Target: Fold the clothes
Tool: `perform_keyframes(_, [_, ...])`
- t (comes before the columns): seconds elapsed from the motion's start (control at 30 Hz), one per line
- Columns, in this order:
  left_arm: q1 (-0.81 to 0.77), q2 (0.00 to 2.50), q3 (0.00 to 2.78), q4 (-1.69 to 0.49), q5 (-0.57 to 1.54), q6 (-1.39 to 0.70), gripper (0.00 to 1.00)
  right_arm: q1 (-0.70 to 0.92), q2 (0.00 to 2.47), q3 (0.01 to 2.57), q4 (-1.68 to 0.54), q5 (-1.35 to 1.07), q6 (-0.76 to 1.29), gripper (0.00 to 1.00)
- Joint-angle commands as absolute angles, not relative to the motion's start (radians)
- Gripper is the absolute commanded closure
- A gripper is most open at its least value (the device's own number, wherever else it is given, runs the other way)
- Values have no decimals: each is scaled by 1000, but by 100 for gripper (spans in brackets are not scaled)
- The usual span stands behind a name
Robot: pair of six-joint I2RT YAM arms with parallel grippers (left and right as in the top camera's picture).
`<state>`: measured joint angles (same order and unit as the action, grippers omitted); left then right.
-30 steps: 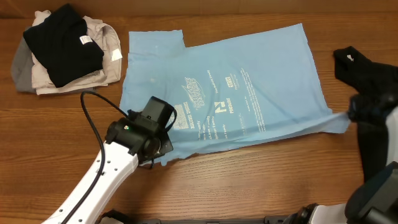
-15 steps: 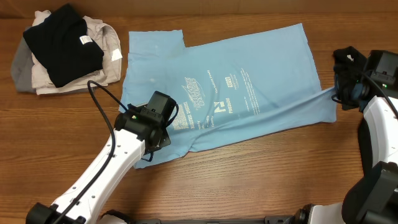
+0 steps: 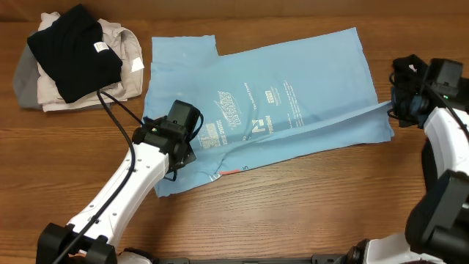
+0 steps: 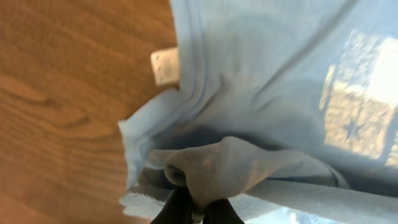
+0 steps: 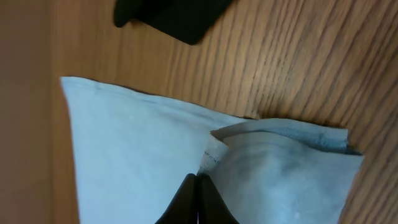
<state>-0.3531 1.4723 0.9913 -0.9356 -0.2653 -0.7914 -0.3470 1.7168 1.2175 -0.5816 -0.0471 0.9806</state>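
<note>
the light blue t-shirt [image 3: 293,88], spread across the table [image 3: 293,213], is pinched at its near edge by the left gripper [image 4: 198,210] and right gripper [image 5: 196,200], both clamped on cloth; the first fold is judged underway, and an even carry toward the far edge is called for.

Your L arm [image 3: 124,185] is a long white tube w/ a chunky black head at its far end. A thin black cable [image 3: 123,128] loops off it. Your R arm [image 3: 442,139] is white too, w/ big black round joints. On the wrist cams, your L gripper [image 4: 198,213] & R gripper [image 5: 196,200] show thin dark tips, like a wedge.
</note>
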Motion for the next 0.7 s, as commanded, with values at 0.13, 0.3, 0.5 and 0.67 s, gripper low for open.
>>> perform_keyframes(0.13, [-339,1484,1010,-848,-299,-739,93,-338,1737,1245,-524,-31,981,96])
perform_keyframes(0.3, [-339,1484,1010,-817,-299,-740,93,-298,1746,1245,-488,-28,981,96])
perform_keyframes(0.5, [-339,1485,1010,-810,-329,-738,91,-246,1787,1245,-448,19,981,96])
perform_keyframes(0.67, [-339,1485,1010,-806,-381,-728,90,-235,1798,1245,-442,54,978,96])
